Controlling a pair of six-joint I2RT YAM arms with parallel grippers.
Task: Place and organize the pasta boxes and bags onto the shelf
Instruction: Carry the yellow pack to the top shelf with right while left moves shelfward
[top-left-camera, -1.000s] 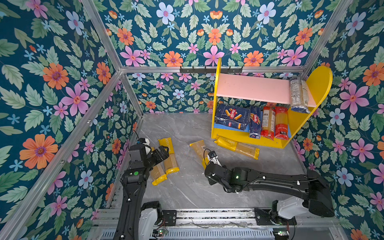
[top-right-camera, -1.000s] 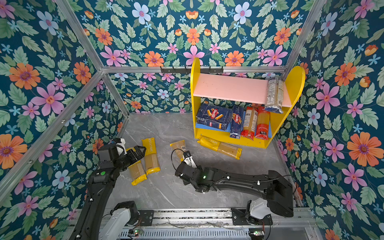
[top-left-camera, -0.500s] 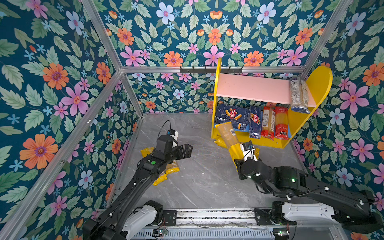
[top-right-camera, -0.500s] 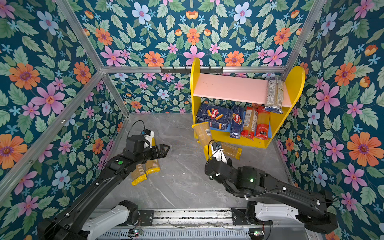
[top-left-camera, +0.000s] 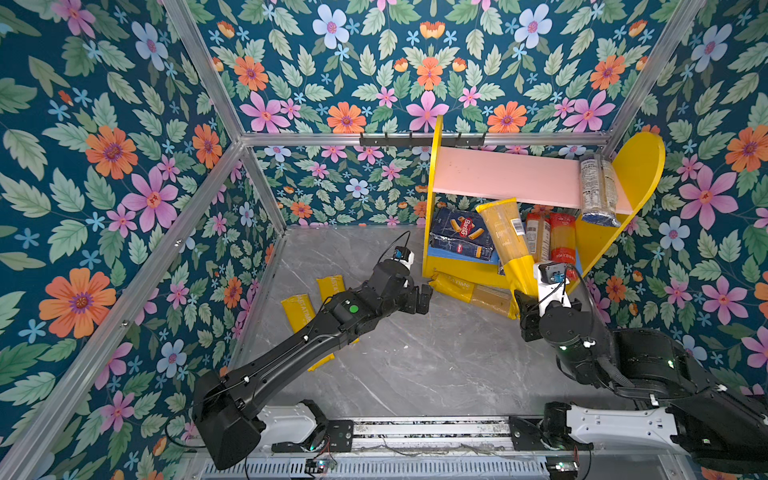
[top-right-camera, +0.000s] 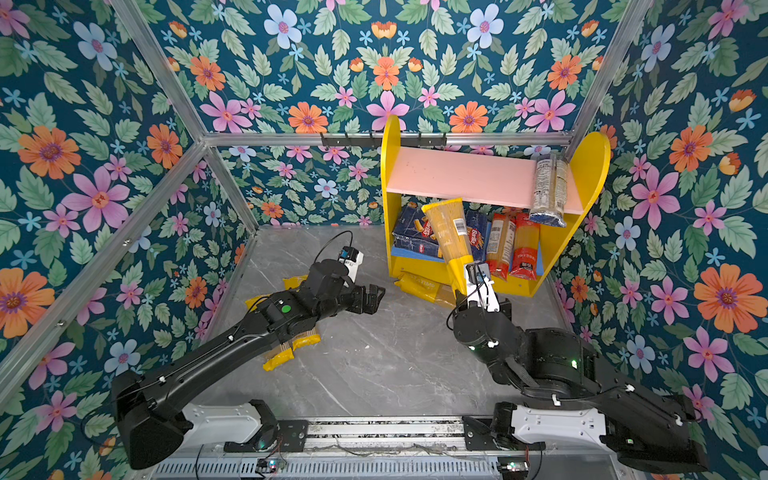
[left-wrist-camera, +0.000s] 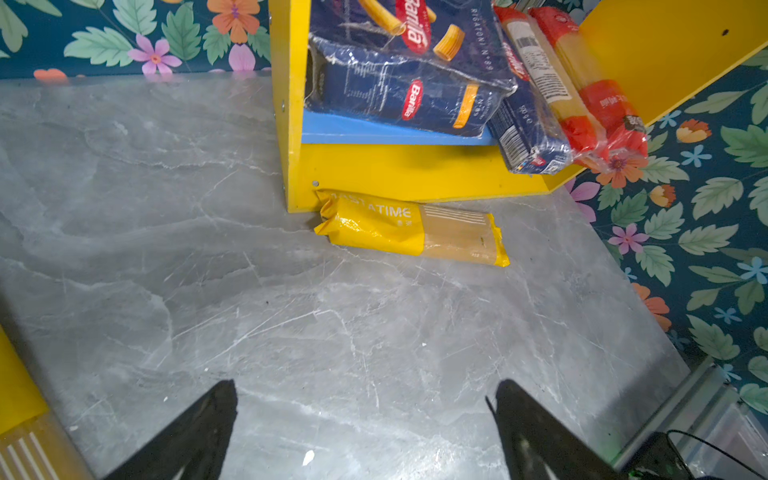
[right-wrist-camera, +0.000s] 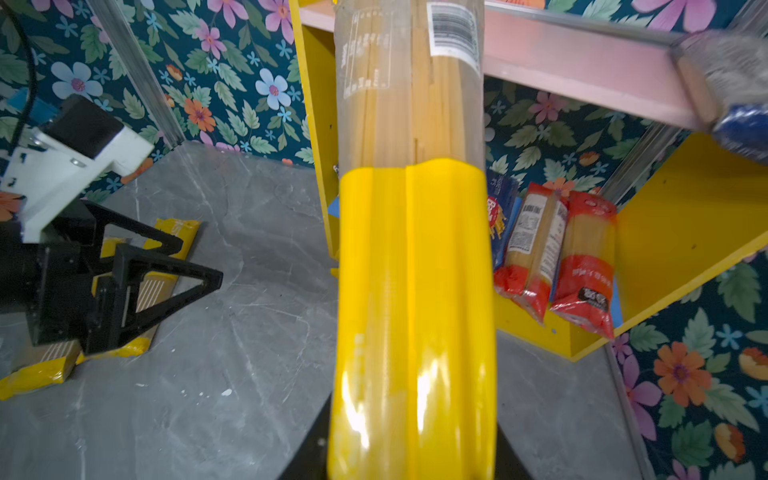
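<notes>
i grasp the yellow-ended bag (top-left-camera: 505, 232) with the right end effector (top-left-camera: 524, 297), long axis toward the shelf (top-left-camera: 507, 176); left end effector (top-left-camera: 419, 297) released.

Bare marble floor (top-left-camera: 415, 361) between the arms gives open passage to the shelf (top-left-camera: 434, 174). Its pink board (top-left-camera: 507, 176) is free except for a labelled bag (top-left-camera: 596, 187) at the right end. The blue tier (left-wrist-camera: 374, 129) is packed: boxes (top-left-camera: 457, 232) left, red bags (top-left-camera: 561, 237) right, a raised bag (top-left-camera: 505, 232) slanting across the opening. A floor bag (top-left-camera: 461, 286) lies against the base; two more bags (top-left-camera: 297, 311) sit under the left arm
</notes>
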